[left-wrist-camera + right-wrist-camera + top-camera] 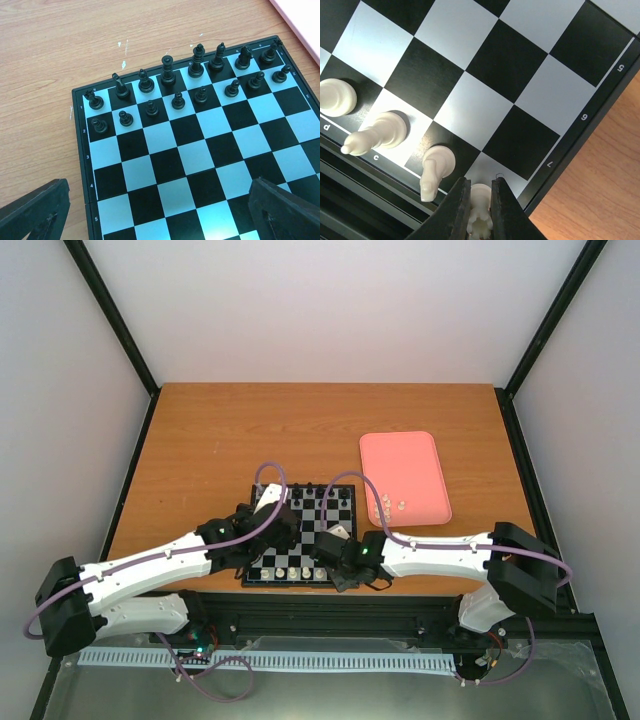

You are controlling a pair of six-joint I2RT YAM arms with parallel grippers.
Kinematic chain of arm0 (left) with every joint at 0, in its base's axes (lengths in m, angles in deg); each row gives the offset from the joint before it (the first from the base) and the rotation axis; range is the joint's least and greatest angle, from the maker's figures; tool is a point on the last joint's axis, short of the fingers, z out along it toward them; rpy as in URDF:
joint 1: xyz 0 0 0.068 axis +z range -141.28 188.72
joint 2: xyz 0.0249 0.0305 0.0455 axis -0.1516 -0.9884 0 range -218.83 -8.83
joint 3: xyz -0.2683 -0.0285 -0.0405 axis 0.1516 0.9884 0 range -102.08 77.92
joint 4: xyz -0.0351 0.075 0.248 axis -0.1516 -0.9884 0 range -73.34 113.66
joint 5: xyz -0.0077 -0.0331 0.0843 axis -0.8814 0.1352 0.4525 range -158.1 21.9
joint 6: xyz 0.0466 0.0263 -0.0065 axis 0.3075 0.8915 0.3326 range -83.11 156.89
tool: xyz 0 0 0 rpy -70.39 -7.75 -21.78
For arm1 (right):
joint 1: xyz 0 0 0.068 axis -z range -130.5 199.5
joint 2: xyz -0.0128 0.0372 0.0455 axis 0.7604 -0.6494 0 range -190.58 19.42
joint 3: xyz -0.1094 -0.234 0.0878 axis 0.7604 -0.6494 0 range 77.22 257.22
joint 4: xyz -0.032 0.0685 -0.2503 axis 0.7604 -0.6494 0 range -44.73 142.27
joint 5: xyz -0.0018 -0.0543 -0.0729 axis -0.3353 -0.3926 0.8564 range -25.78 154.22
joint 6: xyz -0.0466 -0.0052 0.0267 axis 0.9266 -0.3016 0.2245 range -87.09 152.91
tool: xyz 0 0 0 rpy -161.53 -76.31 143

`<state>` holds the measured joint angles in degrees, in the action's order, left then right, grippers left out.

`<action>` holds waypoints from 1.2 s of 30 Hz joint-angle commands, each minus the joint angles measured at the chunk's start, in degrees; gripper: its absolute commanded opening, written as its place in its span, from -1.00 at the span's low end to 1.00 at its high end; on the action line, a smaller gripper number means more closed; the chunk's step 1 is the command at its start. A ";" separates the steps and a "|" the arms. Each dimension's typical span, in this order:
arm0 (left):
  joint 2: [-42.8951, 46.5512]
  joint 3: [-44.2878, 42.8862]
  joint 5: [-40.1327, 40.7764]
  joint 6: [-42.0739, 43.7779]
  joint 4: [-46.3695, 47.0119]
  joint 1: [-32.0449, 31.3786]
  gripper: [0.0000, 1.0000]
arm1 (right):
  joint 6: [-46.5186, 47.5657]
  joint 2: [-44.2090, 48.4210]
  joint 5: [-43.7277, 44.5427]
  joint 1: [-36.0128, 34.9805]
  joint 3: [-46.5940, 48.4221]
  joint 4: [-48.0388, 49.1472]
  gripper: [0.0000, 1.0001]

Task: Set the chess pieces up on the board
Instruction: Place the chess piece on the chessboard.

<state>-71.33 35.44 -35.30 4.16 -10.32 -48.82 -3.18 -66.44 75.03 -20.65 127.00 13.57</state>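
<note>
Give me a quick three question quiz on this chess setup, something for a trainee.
1. True or false: the right gripper is shut on a white piece.
2. Where do the spare white pieces lie? A: on the pink tray. B: on the bare table. C: among the black pieces.
3. Fill in: the left gripper is ___.
Key: 1 true; 2 A; 3 open.

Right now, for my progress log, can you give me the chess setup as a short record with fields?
board: black pieces fill the far two rows
white pieces: some on the near row, more in the pink tray
right gripper: shut on a white piece at the near corner square
left gripper: open above the board, empty
</note>
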 commanded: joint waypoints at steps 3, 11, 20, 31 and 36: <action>-0.68 -0.32 0.64 -0.10 0.15 0.34 0.99 | -0.36 -0.19 0.04 0.01 -1.18 1.77 -0.84; -1.70 -0.40 0.42 -0.06 0.35 0.40 0.99 | -0.24 -0.26 0.20 -0.04 -1.80 1.65 -0.79; -1.92 -0.41 0.31 -0.08 0.39 0.35 0.99 | 0.13 -0.84 0.40 0.01 -1.84 2.23 -0.56; -1.26 -0.17 0.38 -0.15 0.07 0.41 0.99 | -0.31 2.18 4.18 0.03 -0.21 -0.82 -0.31; -0.78 -0.05 0.17 -0.15 0.14 0.37 0.99 | -1.37 5.00 7.96 0.70 0.19 -3.76 -0.24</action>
<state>-73.13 35.46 -35.32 4.14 -10.29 -48.80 -2.97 -64.50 78.29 -20.56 125.67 12.50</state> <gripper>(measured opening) 0.997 0.349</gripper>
